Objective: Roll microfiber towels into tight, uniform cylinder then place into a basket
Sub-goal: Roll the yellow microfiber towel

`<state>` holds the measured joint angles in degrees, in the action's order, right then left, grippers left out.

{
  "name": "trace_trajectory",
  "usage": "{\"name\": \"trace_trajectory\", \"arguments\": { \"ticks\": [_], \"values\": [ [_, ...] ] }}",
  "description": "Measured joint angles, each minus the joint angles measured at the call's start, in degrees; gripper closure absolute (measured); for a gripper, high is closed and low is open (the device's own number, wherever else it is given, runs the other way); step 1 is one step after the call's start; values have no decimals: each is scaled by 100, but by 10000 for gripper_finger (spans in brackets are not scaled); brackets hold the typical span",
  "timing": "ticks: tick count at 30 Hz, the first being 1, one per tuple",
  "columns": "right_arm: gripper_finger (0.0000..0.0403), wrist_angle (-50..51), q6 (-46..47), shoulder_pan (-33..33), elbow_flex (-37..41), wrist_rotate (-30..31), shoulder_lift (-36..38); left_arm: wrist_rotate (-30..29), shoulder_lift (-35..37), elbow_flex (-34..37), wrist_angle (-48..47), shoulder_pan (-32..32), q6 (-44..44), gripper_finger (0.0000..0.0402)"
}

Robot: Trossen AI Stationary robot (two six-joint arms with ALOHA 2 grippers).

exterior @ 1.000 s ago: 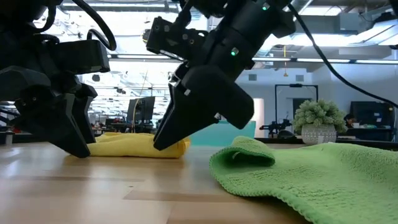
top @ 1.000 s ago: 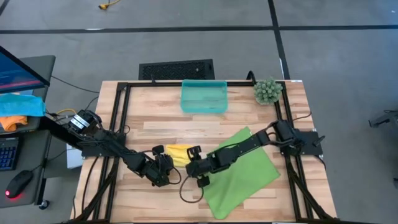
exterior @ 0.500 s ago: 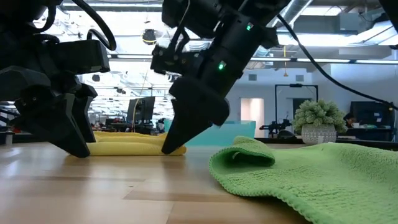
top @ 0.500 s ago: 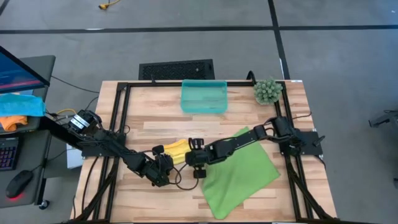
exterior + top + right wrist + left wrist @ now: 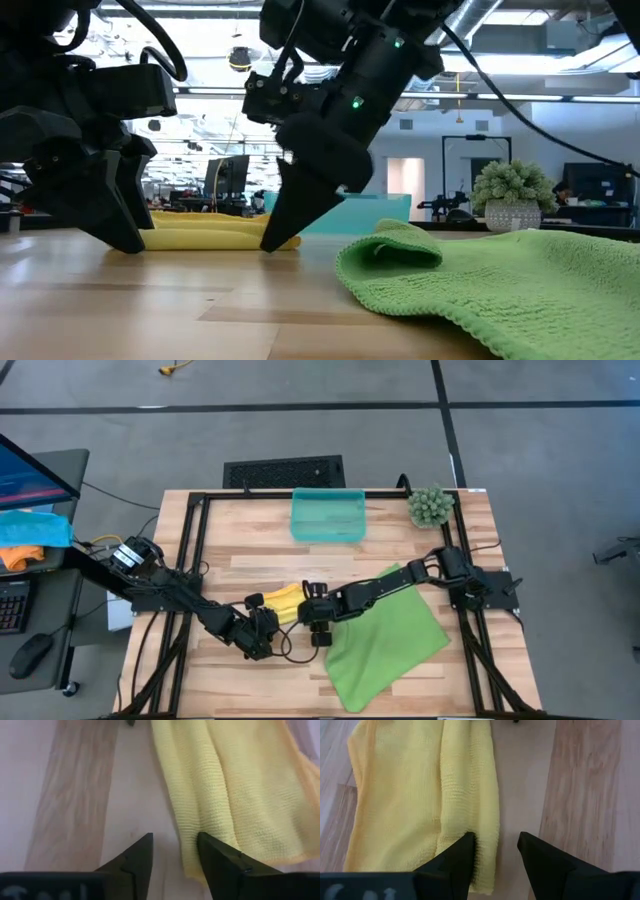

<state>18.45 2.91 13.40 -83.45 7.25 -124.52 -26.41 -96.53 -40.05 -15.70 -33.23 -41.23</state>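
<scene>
Two towels lie on the pale planked wooden surface. Nearest in the low view, the lime green towel sprawls flat, nubbly and thick, with one corner curled back on itself. Beyond it the yellow towel is a loose, partly rolled strip, its fine knitted weave plain only in the wrist views. The left gripper and the right gripper stand at its opposite ends, each with jaws parted and an edge of cloth lying at one dark finger, fingertips down on the wood. Farther back, seen whole only from above, the translucent teal basket sits at the surface's far edge, a small spiky green plant beside it.
</scene>
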Motion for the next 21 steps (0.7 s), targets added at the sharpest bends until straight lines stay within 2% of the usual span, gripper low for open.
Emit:
{"name": "trace_trajectory", "arguments": {
  "ticks": [9,17,21],
  "values": [
    [211,993,-90,69,-486,35,238,7,0,0,-3,0,-1,245],
    [225,487,-735,176,-245,166,201,7,0,0,-2,0,-3,245],
    [229,378,-846,188,-224,571,126,7,0,0,-2,0,-3,245]
  ]
}}
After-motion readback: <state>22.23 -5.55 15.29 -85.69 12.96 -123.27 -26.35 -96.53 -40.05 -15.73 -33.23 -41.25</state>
